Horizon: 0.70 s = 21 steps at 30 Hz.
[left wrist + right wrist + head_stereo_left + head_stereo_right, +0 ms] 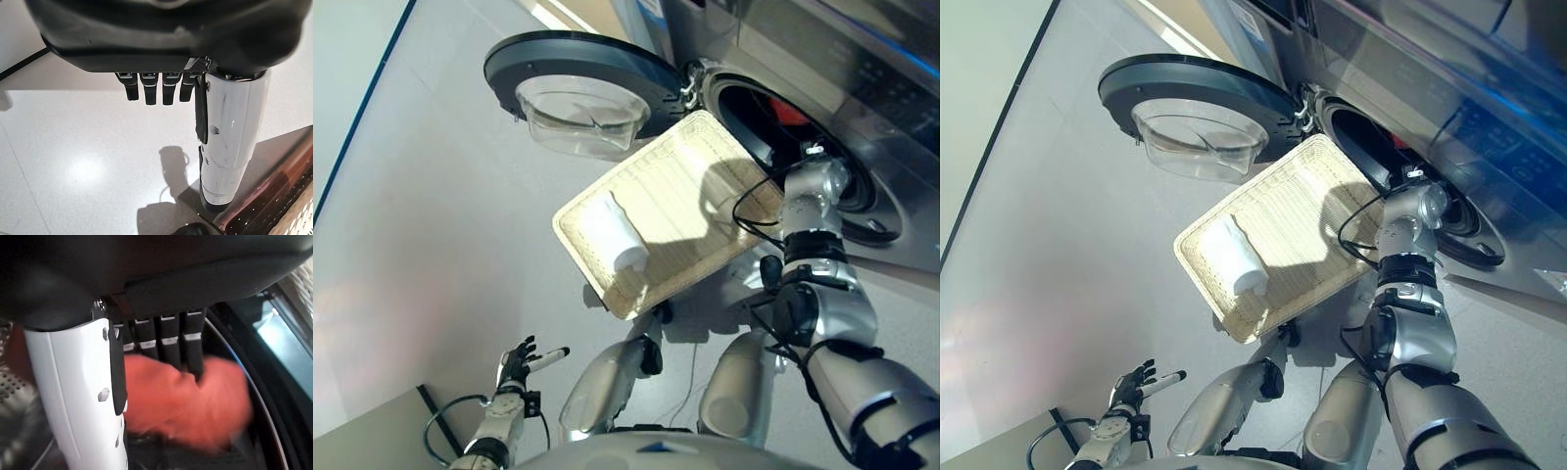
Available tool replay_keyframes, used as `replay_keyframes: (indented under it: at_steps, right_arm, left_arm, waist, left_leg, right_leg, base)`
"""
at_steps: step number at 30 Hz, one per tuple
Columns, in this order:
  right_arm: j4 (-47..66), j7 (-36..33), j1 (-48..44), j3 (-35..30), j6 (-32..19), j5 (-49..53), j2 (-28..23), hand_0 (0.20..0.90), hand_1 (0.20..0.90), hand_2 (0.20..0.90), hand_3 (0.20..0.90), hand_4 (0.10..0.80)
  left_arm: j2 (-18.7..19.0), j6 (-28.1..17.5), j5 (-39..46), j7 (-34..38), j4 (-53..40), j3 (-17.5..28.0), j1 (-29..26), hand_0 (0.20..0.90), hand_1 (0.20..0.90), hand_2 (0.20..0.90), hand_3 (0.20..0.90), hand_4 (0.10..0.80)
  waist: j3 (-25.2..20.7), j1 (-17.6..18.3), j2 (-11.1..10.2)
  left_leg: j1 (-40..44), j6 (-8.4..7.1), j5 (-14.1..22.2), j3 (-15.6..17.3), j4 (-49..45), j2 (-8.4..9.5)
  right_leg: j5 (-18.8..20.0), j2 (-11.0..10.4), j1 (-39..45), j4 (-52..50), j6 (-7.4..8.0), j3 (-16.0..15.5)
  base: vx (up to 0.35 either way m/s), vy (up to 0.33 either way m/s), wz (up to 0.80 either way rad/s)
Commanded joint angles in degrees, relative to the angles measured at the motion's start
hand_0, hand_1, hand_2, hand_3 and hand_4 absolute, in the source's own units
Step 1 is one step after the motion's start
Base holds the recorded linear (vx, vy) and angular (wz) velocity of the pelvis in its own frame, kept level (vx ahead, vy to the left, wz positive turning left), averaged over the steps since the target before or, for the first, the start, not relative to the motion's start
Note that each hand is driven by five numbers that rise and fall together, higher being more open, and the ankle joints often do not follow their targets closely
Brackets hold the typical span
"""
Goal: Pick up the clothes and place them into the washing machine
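Observation:
A shallow wicker basket [705,186] sits beside the washing machine [822,59], with a rolled white cloth [617,235] lying in it. My right arm reaches past the basket into the machine's drum opening [754,108]. In the right wrist view my right hand [168,340] is half open with partly bent fingers, and an orange-red cloth [186,406] lies just past the fingertips inside the drum. A patch of the red cloth also shows in the left eye view [790,111]. My left hand [516,370] hangs low at the left, open and empty, above the floor.
The round machine door [582,83] stands swung open to the left of the drum, over the basket's far corner. The edge of the dark brown box [274,196] shows by my left thumb. Pale grey floor [431,215] spreads to the left.

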<state>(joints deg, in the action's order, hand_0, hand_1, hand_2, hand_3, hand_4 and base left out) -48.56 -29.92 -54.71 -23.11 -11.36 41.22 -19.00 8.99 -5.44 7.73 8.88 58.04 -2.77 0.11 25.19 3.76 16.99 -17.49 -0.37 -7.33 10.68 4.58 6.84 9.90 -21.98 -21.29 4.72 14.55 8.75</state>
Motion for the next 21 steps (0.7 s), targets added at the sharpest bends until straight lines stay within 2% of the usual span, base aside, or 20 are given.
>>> replay_keyframes:
  at_steps: [1,10,14,20,21]
  right_arm:
    - [1.8,3.7,-17.8,4.4,-3.8,-1.0,-5.9,0.9,0.9,0.9,0.9,0.8]
    - [0.2,4.3,-16.1,4.2,-2.7,-0.9,-4.9,0.9,0.9,0.9,0.9,0.8]
    - [-0.5,4.6,-15.1,5.2,-2.1,-1.5,-4.6,0.9,0.9,0.9,0.9,0.8]
    - [-9.9,6.3,-15.1,13.8,2.4,-5.7,-8.7,0.9,0.9,0.9,0.9,0.8]
    - [-9.8,7.7,-14.0,17.4,3.4,-7.2,-7.6,0.9,0.9,0.9,0.9,0.8]
  left_arm:
    - [-0.4,0.0,0.7,1.8,2.7,-0.4,1.7,0.9,0.9,0.9,0.9,0.8]
    - [-0.2,0.3,0.2,1.4,3.3,-0.5,1.8,0.9,0.9,0.9,0.9,0.8]
    - [-0.7,0.3,0.3,1.5,4.2,-0.2,1.3,0.9,0.9,0.9,0.9,0.8]
    - [-1.3,0.5,-1.0,1.5,5.9,0.5,0.2,0.9,0.9,0.9,0.9,0.8]
    - [-1.8,0.3,-1.2,1.7,6.6,-0.2,-0.2,0.9,0.9,0.9,0.9,0.8]
  waist:
    - [4.6,0.3,12.8]
    - [4.6,0.4,12.8]
    - [4.6,0.1,12.8]
    - [4.6,-0.6,12.8]
    - [4.6,-1.3,12.8]
  left_leg:
    - [2.8,-8.63,0.7,-1.8,-3.7,-6.06]
    - [3.1,-8.69,0.8,-2.2,-3.7,-6.38]
    - [2.5,-8.91,1.0,-2.4,-3.8,-7.11]
    - [1.2,-9.42,1.1,-3.5,-4.8,-9.1]
    - [0.1,-9.67,1.1,-4.1,-5.3,-10.43]
  right_leg:
    - [-5.4,-2.2,4.5,-6.3,-5.0,1.3]
    - [-5.4,-2.0,5.0,-6.1,-5.09,0.8]
    - [-5.2,-1.3,4.6,-5.8,-5.44,0.5]
    - [-4.4,1.1,4.3,-5.0,-6.54,-0.8]
    - [-4.0,2.7,3.8,-4.8,-7.21,-1.5]
  base:
    - [0.0,0.0,0.0]
    - [0.0,0.0,0.0]
    - [0.0,0.0,0.0]
    - [-0.019,-0.008,0.04]
    - [-0.059,-0.056,0.1]
